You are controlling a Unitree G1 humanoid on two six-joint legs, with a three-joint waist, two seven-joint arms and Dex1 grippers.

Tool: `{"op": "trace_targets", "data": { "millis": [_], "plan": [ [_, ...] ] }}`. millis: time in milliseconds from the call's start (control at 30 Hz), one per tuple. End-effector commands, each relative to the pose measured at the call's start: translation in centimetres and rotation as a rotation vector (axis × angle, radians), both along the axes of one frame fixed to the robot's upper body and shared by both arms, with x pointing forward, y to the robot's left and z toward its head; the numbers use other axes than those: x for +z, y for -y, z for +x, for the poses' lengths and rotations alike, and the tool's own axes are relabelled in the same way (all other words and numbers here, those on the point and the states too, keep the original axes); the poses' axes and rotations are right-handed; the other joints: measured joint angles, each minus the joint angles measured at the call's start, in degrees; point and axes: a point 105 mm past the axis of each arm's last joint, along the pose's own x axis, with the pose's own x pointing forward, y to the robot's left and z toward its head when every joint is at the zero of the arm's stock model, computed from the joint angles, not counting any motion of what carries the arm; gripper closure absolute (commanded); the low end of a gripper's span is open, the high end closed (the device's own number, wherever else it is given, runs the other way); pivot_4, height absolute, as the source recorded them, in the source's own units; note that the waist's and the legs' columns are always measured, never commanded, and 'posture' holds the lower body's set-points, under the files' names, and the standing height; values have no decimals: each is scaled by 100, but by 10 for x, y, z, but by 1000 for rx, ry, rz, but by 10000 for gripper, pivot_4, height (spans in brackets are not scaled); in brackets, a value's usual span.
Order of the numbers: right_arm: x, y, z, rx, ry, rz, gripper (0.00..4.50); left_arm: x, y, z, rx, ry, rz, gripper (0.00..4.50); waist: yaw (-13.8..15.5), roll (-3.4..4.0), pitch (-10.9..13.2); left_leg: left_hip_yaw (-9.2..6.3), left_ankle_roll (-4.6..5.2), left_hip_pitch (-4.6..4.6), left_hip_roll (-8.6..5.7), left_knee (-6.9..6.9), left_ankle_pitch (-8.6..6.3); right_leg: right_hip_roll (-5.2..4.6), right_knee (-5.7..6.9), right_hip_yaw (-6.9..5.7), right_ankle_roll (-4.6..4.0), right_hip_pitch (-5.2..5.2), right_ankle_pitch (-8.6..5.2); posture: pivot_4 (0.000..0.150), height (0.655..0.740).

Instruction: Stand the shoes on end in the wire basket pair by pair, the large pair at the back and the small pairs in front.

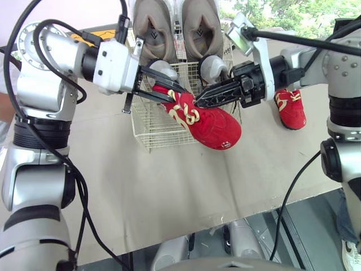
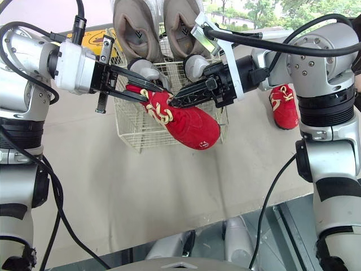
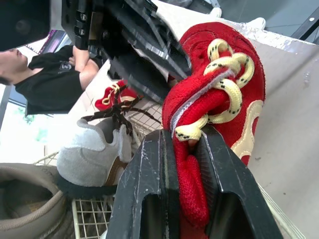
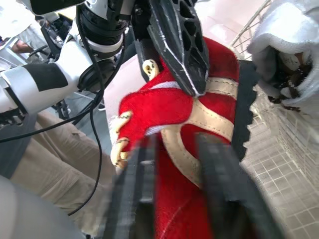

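Note:
A small red shoe (image 1: 211, 127) with cream laces hangs tilted over the front of the wire basket (image 1: 152, 132), toe pointing down and to the right. My left gripper (image 1: 177, 95) is shut on its collar (image 3: 192, 184). My right gripper (image 1: 200, 103) meets it from the other side, its fingers slightly parted at the shoe's side near the laces (image 4: 179, 149). The matching red shoe (image 1: 290, 107) lies on the table to the right of the basket. In the basket the large tan pair (image 1: 152, 28) stands on end at the back, with a small grey pair (image 1: 213, 66) in front of it.
The basket sits on a beige tabletop (image 1: 169, 192) whose front edge runs near the bottom of the eye views. A person in a black shirt (image 3: 45, 79) stands beyond the table. A yellow object (image 2: 93, 39) lies left of the basket.

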Motion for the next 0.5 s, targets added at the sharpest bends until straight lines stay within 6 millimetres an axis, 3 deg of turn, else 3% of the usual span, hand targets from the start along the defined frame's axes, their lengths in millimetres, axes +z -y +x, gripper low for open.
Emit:
{"op": "trace_targets", "data": {
  "millis": [33, 300, 400, 500],
  "plan": [
    [2, -1, -8, 18, 6, -31, 17718, 21, -4, -9, -14, 73, -53, 42223, -3, 0, 0, 0, 0, 0, 0, 0, 0, 0, 0, 0, 0, 0, 0, 1500, 7400],
    [-7, -3, -11, 12, -16, -94, 17718, 22, -1, -10, -27, 87, -52, 42223, -6, 0, 0, 1, 0, 0, 0, 0, 0, 0, 1, 1, 0, 0, 0, 1500, 7400],
    [-11, -3, -8, -11, -15, -105, 25060, 23, 0, -10, -30, 94, -59, 42223, -3, 0, 0, 0, 0, 0, 0, 0, 0, -1, 3, 2, 0, 0, 0, 1500, 7400],
    [-13, -3, -9, -5, -30, -107, 37268, 23, 0, -10, -28, 96, -61, 42223, -3, 0, 0, 0, 0, 0, 0, 2, 0, -1, 2, 2, 0, 0, 0, 1500, 7400]
  ]
}}
